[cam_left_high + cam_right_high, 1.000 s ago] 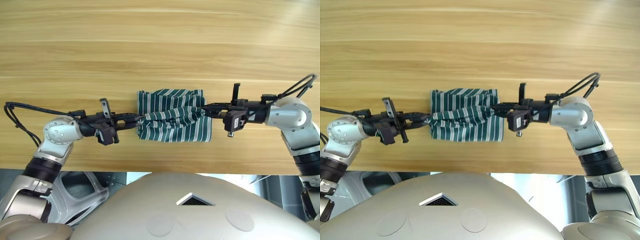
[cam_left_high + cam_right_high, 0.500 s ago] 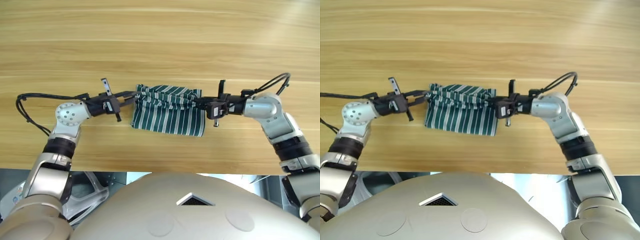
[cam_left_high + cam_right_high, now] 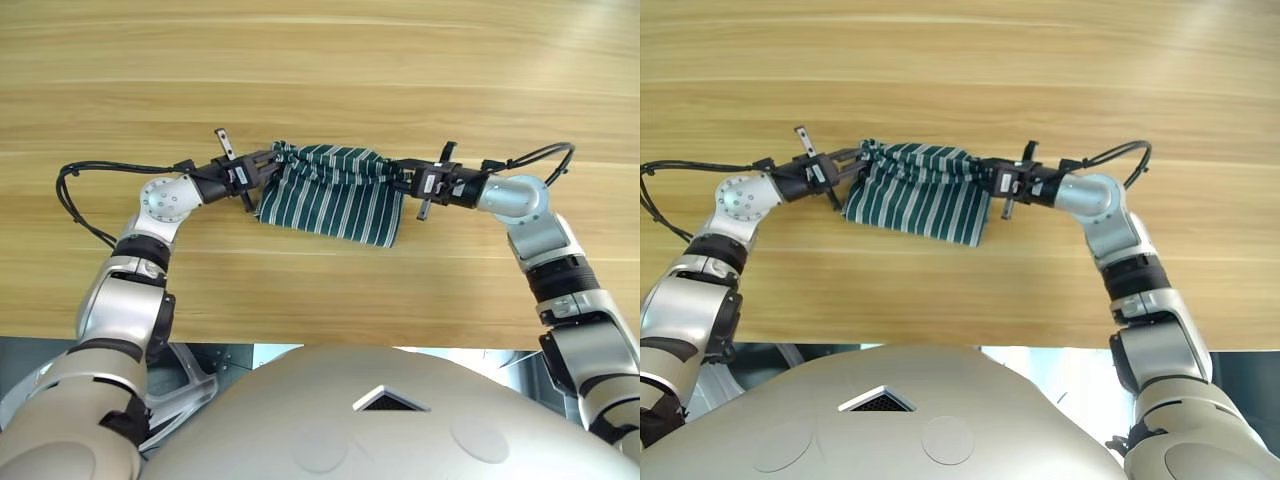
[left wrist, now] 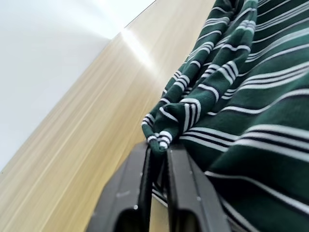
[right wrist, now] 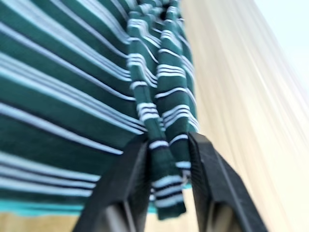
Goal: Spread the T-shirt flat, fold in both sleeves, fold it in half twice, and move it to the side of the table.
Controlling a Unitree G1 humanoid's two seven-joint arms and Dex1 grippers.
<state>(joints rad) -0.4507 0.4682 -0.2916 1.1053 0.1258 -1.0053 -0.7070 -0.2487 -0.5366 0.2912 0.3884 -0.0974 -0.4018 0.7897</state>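
Note:
A green T-shirt with white stripes [image 3: 335, 195] hangs folded between my two grippers above the wooden table [image 3: 320, 80]. My left gripper [image 3: 272, 163] is shut on the cloth's far left corner, where a bunched edge [image 4: 164, 130] sits between its black fingers [image 4: 137, 188]. On the opposite side, my right gripper [image 3: 400, 175] is shut on the far right corner, with a striped fold [image 5: 161, 140] pinched between its fingers [image 5: 207, 174]. The top edge of the T-shirt is stretched between both grippers and the near edge droops toward the table.
The wooden table's front edge [image 3: 320, 345] runs just in front of the arms. Black cables [image 3: 90, 170] loop off the left arm, and another cable [image 3: 545, 155] arcs off the right arm. Bare wood lies beyond and on both sides of the T-shirt.
Both grippers have carried the T-shirt away from the table's front edge, toward the far side. The arms have stretched out and the cloth has shifted a little to the left.

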